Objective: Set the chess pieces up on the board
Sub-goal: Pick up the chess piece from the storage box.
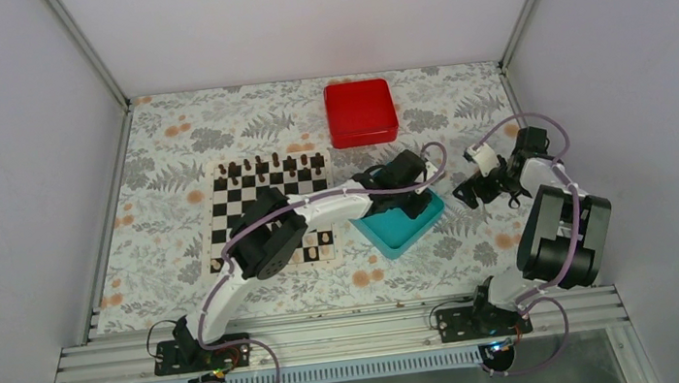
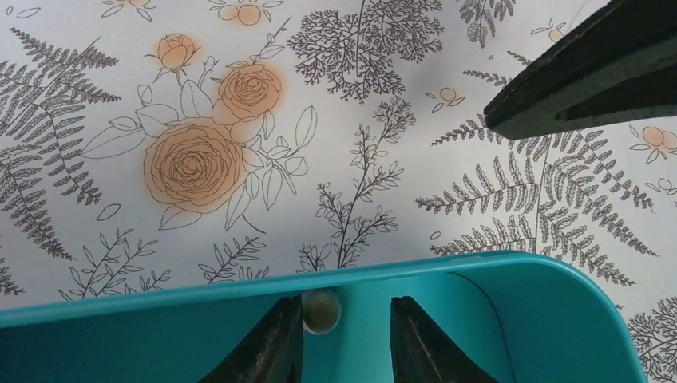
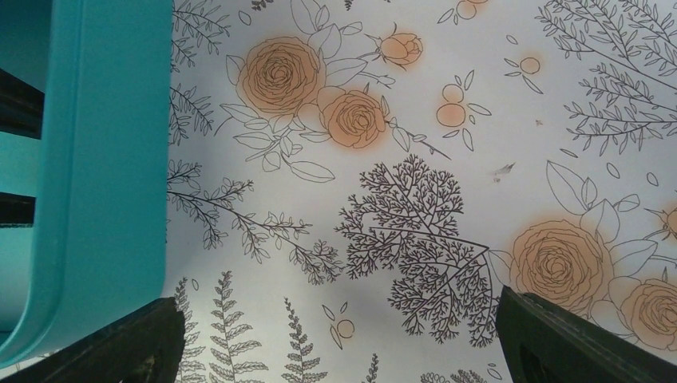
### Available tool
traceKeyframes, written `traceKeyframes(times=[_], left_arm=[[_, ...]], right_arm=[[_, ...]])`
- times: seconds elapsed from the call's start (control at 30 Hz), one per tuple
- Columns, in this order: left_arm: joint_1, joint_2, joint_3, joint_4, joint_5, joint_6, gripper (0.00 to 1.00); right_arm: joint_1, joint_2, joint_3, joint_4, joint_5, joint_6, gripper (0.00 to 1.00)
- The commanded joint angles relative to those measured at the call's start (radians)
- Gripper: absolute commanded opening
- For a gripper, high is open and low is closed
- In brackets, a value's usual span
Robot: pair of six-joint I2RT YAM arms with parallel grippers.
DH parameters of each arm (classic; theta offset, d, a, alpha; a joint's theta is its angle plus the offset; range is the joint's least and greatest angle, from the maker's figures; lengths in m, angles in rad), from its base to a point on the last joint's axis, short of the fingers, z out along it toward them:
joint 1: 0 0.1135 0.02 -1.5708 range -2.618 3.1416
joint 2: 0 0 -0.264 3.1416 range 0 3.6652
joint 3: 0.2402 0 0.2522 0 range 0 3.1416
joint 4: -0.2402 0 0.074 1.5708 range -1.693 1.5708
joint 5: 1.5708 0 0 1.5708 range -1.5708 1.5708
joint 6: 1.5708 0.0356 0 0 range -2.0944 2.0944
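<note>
Jaws narrow but not pinching, the left gripper [image 2: 343, 339] had a pale chess piece [image 2: 321, 310] between them, against the teal tray [image 2: 160, 302] wall.

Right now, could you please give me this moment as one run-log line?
left gripper: open around pale chess piece in teal tray | right gripper: open, empty, over floral tablecloth

A pale chess piece [image 2: 321, 309] sits in the teal tray [image 2: 495, 262], beside the chequered board [image 1: 232, 201].
</note>
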Motion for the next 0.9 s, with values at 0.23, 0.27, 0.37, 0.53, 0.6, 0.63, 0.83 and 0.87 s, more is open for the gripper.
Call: traceKeyframes(times=[0.23, 0.27, 0.37, 0.53, 0.6, 0.63, 0.83, 0.87], left_arm=[[-0.011, 0.029, 0.031, 0.010, -0.038, -0.006, 0.29], [-0.010, 0.030, 0.032, 0.011, -0.039, -0.006, 0.29], [-0.010, 0.042, 0.045, 0.007, -0.042, -0.006, 0.29], [-0.010, 0.053, 0.057, 0.007, -0.036, -0.001, 0.29], [-0.009, 0.063, 0.071, -0.003, -0.036, -0.001, 0.29], [-0.007, 0.067, 0.076, -0.007, -0.035, -0.001, 0.29], [-0.006, 0.070, 0.067, 0.002, -0.041, -0.001, 0.29], [-0.005, 0.073, 0.071, 0.001, -0.044, 0.000, 0.29]], right_arm=[[-0.015, 0.020, -0.006, 0.008, -0.039, -0.022, 1.00], [-0.015, 0.022, -0.005, 0.008, -0.040, -0.023, 1.00], [-0.015, 0.025, -0.005, 0.008, -0.043, -0.023, 1.00], [-0.016, 0.026, -0.005, 0.006, -0.041, -0.024, 1.00], [-0.016, 0.025, -0.003, 0.006, -0.041, -0.025, 1.00], [-0.018, 0.026, -0.003, 0.007, -0.041, -0.025, 1.00], [-0.018, 0.030, 0.002, 0.003, -0.044, -0.027, 1.00], [-0.018, 0.031, 0.003, 0.002, -0.044, -0.026, 1.00]])
